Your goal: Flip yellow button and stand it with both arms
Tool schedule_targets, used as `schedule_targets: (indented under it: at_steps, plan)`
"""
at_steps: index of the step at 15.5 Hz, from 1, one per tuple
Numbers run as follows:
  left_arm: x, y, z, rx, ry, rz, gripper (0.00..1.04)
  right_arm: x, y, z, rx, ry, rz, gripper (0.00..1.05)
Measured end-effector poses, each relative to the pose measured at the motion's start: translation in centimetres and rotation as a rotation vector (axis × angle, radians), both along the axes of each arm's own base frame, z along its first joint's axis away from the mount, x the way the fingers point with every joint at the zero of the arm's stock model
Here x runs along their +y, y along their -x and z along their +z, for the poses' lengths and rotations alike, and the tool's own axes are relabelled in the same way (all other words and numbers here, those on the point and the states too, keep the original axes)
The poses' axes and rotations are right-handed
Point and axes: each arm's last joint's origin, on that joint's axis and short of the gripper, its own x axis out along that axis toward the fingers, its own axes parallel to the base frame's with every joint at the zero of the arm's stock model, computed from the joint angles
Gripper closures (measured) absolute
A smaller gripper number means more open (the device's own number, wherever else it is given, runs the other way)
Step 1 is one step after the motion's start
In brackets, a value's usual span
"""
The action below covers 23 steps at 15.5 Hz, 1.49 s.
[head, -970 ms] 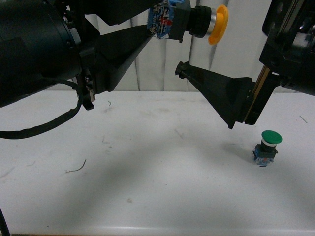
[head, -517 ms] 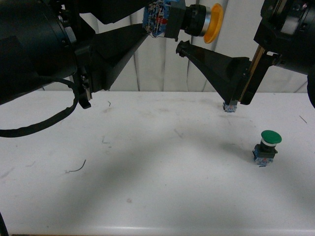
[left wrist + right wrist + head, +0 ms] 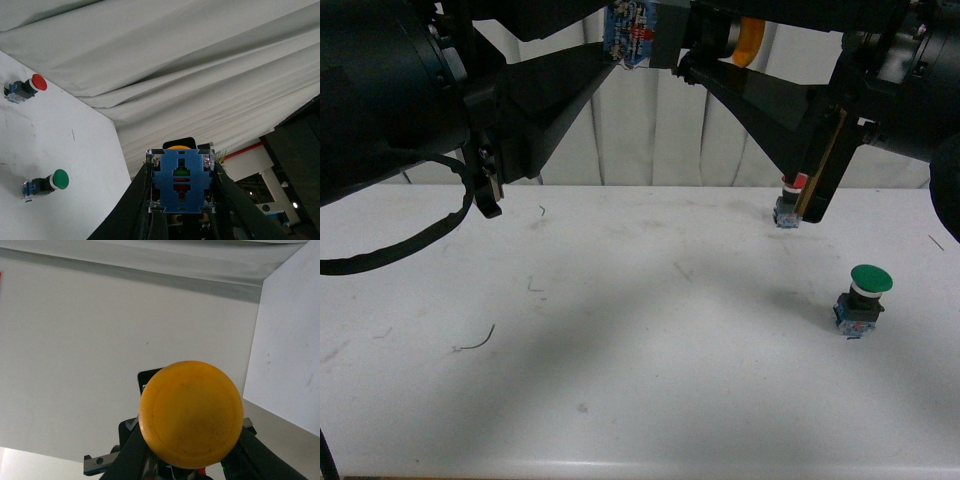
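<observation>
The left end effector [image 3: 625,38] is pinched on the blue-grey block base of the yellow button [image 3: 751,42]. It holds the button on its side, high above the worktop [image 3: 620,330], with the round cap pointing toward the right arm. The right end effector [image 3: 705,45] reaches in at the black collar. One wedge finger lies just under the collar, and whether it grips cannot be told from the front view. Beneath both arms the matte white worktop is open and faintly scuffed. A green-capped button [image 3: 863,298] stands upright toward the right edge. A red-capped button [image 3: 790,200] sits further back, partly behind the right arm.

In the left wrist view, two black fingers clamp the sides of the square blue base, and a sliver of orange-yellow cap shows above it. The folded grey curtain [image 3: 200,75] lies beyond, and the other two buttons are well apart on the worktop.

In the right wrist view, the smooth, domed cap faces the camera between the closing black fingers [image 3: 131,446]. The cap hides any contact with them.
</observation>
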Motion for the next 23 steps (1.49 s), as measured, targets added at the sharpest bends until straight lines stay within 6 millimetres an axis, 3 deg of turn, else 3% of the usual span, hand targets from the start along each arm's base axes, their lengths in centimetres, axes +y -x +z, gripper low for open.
schedule_targets:
  at_steps: [1, 2, 13, 18, 20, 21, 23]
  plan:
    - [0.1, 0.0, 0.1, 0.0, 0.006, 0.021, 0.75, 0.1, 0.0, -0.3, 0.018, 0.005, 0.028, 1.02]
    - [0.1, 0.0, 0.1, 0.001, 0.005, 0.021, 0.75, 0.1, 0.0, -0.3, 0.019, 0.004, 0.028, 1.03]
    - [0.2, -0.1, 0.1, -0.003, -0.004, 0.023, 0.75, 0.0, -0.1, -0.5, 0.045, -0.006, 0.024, 1.03]
    - [0.4, -0.2, 0.0, -0.001, -0.015, 0.013, 0.75, -2.4, 0.9, 1.1, 0.02, -0.038, -0.074, 1.03]
    - [0.4, -0.2, -0.1, 0.003, -0.017, 0.01, 0.75, -3.3, 2.0, 0.9, 0.057, -0.047, -0.098, 1.03]
    - [0.4, -0.2, -0.1, 0.002, -0.018, 0.007, 0.75, -3.7, 2.1, 1.2, 0.053, -0.054, -0.106, 1.01]
    - [0.4, -0.2, -0.1, 0.008, -0.019, 0.008, 0.75, -4.0, 2.0, 1.2, 0.057, -0.056, -0.111, 0.77]
